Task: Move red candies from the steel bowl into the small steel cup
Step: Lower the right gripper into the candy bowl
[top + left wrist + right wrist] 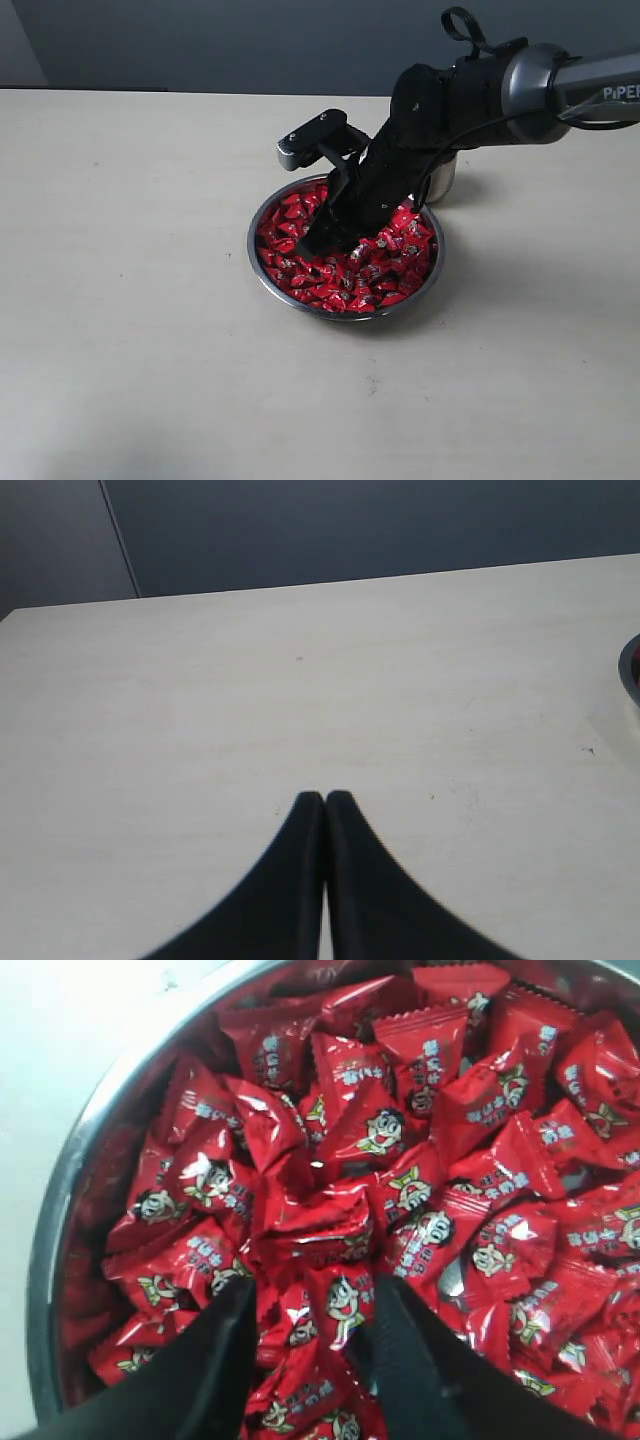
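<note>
The steel bowl [262,262] sits mid-table, heaped with red candies [370,275]. My right gripper [325,240] reaches down over the pile on the bowl's left half. In the right wrist view this gripper [315,1290] is open, its black fingers [215,1360] hovering above the red candies [380,1130], with a few wrappers lying in the gap and the steel bowl's rim [60,1220] curving beside them. The small steel cup [442,180] stands just behind the bowl, mostly hidden by the right arm. My left gripper [324,798] is shut and empty over bare table.
The pale table [130,300] stretches wide around the bowl, with a dark wall behind it. The right arm's black body [450,100] hangs over the bowl's back and the cup. The left arm is out of the exterior view.
</note>
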You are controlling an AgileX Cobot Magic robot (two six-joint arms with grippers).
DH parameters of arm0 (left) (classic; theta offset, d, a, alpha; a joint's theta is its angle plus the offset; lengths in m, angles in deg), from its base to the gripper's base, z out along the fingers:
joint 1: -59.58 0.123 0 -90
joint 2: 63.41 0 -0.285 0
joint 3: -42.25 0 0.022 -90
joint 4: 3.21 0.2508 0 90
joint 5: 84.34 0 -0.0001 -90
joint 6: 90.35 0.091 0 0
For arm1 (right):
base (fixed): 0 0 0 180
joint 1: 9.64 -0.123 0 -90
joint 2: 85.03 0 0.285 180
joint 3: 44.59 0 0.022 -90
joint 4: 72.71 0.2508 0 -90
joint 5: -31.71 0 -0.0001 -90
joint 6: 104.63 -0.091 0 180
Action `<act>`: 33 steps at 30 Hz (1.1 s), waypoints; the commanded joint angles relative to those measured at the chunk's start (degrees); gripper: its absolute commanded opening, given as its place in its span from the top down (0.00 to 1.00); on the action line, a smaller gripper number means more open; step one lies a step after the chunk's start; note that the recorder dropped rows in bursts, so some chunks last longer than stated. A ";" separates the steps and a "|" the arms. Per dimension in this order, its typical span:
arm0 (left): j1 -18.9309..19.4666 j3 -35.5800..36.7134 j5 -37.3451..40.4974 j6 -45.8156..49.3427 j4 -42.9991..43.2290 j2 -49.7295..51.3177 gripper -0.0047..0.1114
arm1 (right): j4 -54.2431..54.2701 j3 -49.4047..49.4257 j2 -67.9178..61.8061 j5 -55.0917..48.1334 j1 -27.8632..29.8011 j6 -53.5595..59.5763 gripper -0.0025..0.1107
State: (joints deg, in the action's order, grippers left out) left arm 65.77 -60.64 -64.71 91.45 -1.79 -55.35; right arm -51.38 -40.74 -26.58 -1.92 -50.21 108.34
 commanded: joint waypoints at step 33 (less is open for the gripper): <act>-0.01 0.11 -0.48 -0.11 0.13 -0.27 0.96 | -0.34 -0.12 -1.81 1.46 -0.06 0.45 0.70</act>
State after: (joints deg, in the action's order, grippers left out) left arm 65.77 -60.64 -64.71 91.45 -1.79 -55.35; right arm -51.28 -40.74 -28.37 -1.21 -50.21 108.34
